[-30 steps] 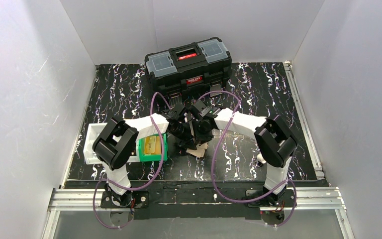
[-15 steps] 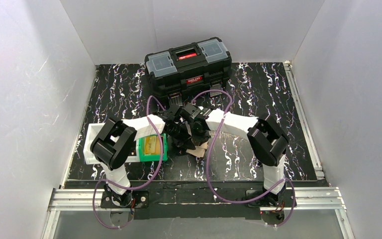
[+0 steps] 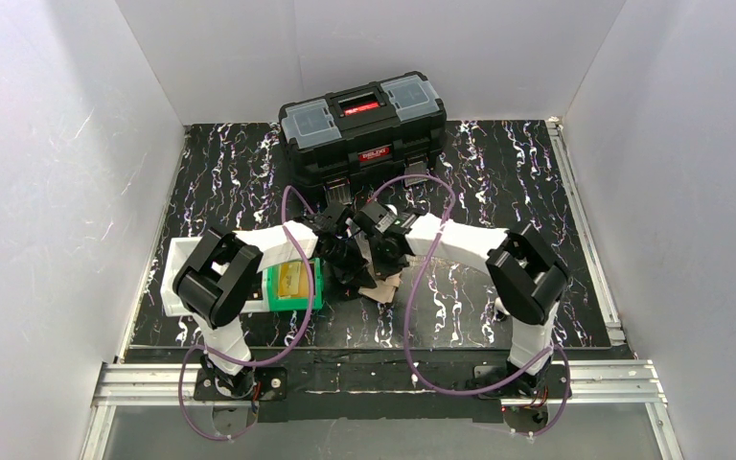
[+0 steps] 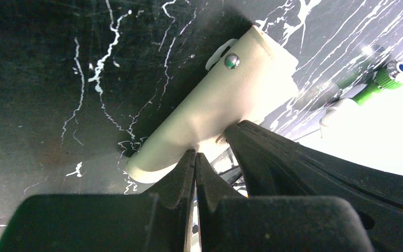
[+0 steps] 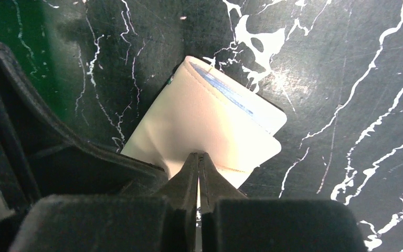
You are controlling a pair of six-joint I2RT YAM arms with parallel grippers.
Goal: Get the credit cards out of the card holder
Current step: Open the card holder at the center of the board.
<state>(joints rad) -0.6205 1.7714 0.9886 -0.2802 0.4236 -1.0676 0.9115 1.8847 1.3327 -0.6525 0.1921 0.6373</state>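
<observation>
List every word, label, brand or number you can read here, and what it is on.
Red lid label on the black toolbox: white lettering, too small to read.
Red front label on the toolbox: too small to read.
No other text shows.

The black toolbox [image 3: 362, 120] blocks the back, the green bin [image 3: 292, 285] the left; bare desk [image 3: 517, 182] lies open to the right.

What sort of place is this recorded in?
Probably a lab robot test cell: white panels enclose a black marbled tabletop, an aluminium rail runs along the near edge, and a black toolbox stands at the back.
</observation>
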